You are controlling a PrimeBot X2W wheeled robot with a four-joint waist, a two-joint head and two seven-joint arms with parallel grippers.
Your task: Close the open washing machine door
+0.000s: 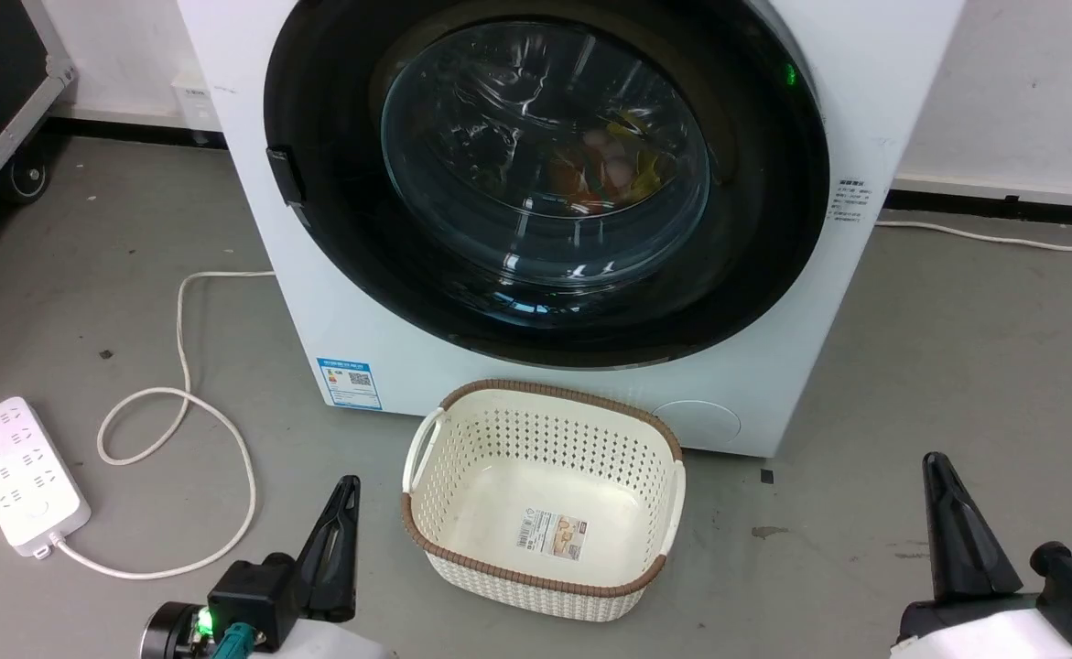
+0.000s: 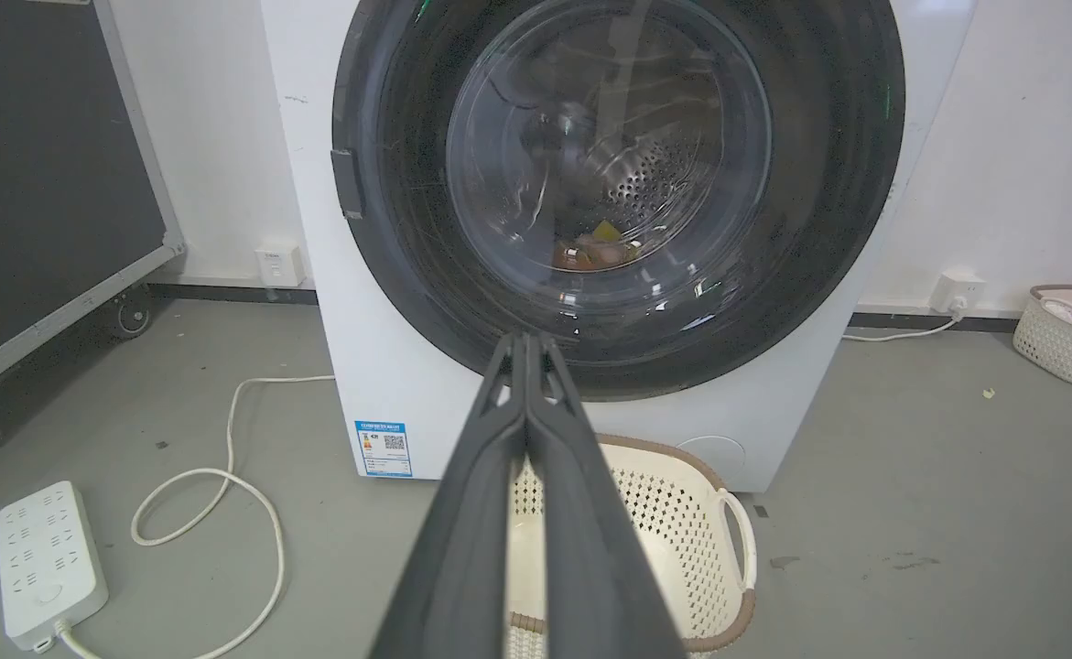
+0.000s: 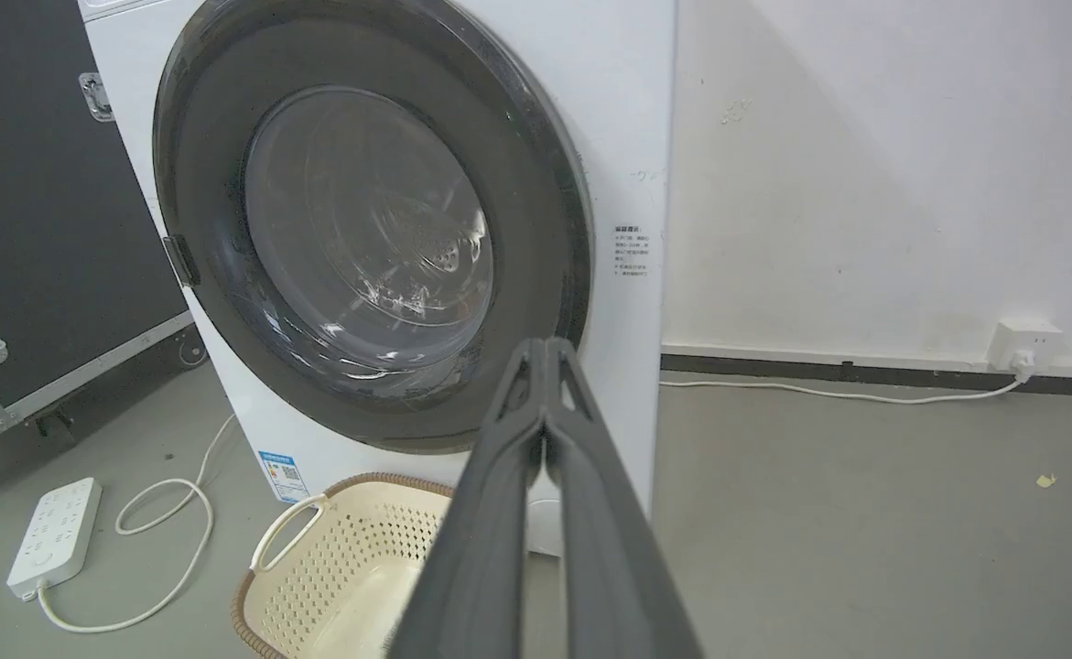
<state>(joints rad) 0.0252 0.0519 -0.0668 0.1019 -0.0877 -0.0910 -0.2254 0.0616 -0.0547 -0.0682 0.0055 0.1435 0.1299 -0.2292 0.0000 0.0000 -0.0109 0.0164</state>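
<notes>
Both sets of jaws are shut tight, and nothing is held in them. In the head view, a white power strip [image 1: 18, 476] is seen lying on the floor [image 1: 957, 348] at 8 o'clock. The left fingers [image 1: 334, 540] are seen at 7 o'clock, pointing up. The washing machine [image 1: 407, 375] is found at 12 o'clock. The washing machine door [image 1: 545, 156] is laid flat against its front, with the handle [image 1: 286, 174] at 9 o'clock on the black rim. A cream basket [image 1: 545, 391] is set at 6 o'clock, just in front of the machine. The right fingers [image 1: 957, 531] are seen at 5 o'clock, well apart from the machine.
</notes>
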